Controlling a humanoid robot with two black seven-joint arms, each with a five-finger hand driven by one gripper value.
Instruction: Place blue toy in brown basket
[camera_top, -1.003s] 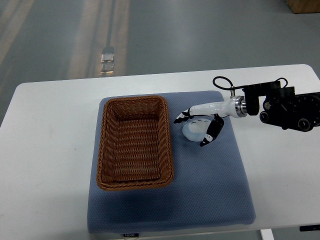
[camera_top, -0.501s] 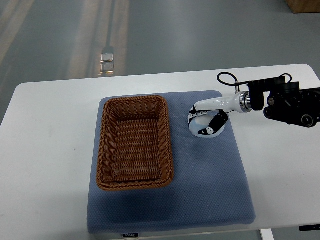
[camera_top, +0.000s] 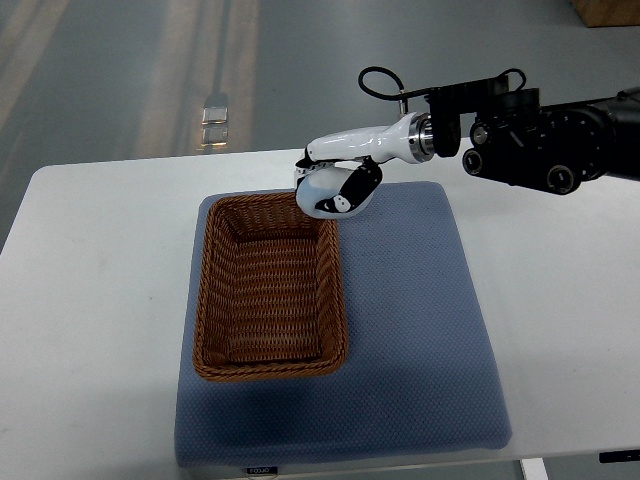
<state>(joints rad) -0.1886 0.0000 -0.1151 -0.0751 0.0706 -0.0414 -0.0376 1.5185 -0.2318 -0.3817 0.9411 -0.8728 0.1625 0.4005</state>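
Blue toy is wrapped in the right hand's curled fingers, lifted over the brown wicker basket's far right corner, presumably so it drops inside.

The only lettering anywhere sits on a small dark tag at the six o'clock edge of the blue mat, down at the near side of the table. It carries a few pale characters, but they are too small and blurred to make out. Nothing else carries print that can be read: no mark shows on the brown basket, none on the white shell of the right hand, and none on the black arm housing at two o'clock.
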